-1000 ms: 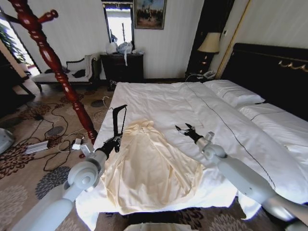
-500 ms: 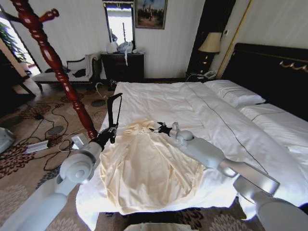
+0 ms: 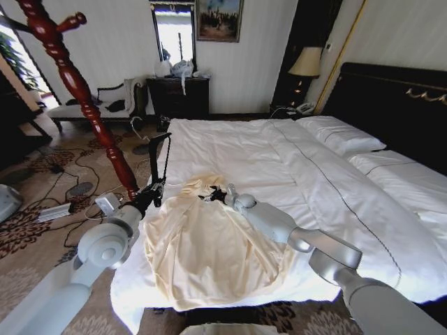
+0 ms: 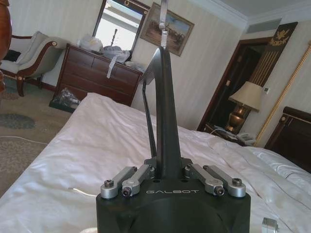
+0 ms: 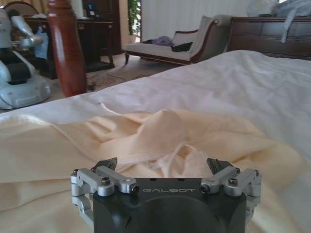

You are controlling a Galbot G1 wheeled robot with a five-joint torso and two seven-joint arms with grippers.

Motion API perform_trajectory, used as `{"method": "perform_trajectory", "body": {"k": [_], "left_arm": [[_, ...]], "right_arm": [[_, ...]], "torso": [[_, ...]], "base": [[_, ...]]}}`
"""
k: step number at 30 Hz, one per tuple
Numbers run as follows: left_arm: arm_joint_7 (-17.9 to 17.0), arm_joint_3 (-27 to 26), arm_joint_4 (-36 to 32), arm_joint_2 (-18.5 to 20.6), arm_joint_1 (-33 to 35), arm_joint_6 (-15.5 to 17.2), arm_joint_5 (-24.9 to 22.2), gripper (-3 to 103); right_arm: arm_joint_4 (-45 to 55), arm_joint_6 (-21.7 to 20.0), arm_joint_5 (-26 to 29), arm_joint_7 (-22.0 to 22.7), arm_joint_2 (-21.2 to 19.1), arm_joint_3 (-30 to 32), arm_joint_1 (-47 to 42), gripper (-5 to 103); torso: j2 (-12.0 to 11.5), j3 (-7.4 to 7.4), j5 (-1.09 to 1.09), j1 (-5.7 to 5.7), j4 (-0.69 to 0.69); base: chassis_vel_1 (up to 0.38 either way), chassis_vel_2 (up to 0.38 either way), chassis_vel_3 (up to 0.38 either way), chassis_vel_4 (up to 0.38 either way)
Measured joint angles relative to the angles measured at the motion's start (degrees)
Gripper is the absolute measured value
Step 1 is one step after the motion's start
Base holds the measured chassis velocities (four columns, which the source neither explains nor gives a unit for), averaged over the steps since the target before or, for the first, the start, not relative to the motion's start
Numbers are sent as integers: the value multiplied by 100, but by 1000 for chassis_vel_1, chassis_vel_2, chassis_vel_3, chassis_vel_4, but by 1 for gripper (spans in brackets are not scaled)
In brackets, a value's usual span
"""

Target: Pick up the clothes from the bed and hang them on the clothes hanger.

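Above the bed's [image 3: 230, 143] left edge, hanger [image 3: 163, 159] held upright

hidden and cropped parts

the clothes hanger [image 4: 164, 97] has its hook running off the left wrist picture's edge, and its lower end sinks behind the left gripper [image 4: 172, 182] housing. the right gripper [image 5: 164, 171] fingertips lie low against the clothes [image 5: 160, 133], their ends hard to make out. the bed [image 3: 419, 209] is cut off at the head view's right edge.
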Motion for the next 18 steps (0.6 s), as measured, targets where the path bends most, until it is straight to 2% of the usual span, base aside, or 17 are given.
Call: {"method": "perform_trajectory", "body": {"k": [3,10,11,13,17,18], "left_arm": [[-60,14,-33,-23,-4,21,-65,20],[-116,16,-81,-41,25,48,-120,20],[-120,8,-90,-48,49,50,-120,20],[-125,-4,-104,-57,70,52,-121,20],[-140,-49,-164,-76,148,58,-133,20],[-140,-49,-164,-76,148,58,-133,20]], "right_arm": [[27,-145,178,240,-18,18,7,100],[-95,-216,303,318,81,40,9,101],[-180,-216,283,308,117,46,29,91],[-242,-216,254,276,137,51,42,91],[-487,-174,15,172,162,53,31,70],[-487,-174,15,172,162,53,31,70]], "torso": [[0,0,0,0,1],[0,0,1,0,3],[0,0,1,0,3],[0,0,1,0,4],[1,0,1,0,1],[1,0,1,0,1]], "base": [[0,0,0,0],[0,0,0,0],[0,0,0,0],[0,0,0,0],[0,0,0,0],[0,0,0,0]]}}
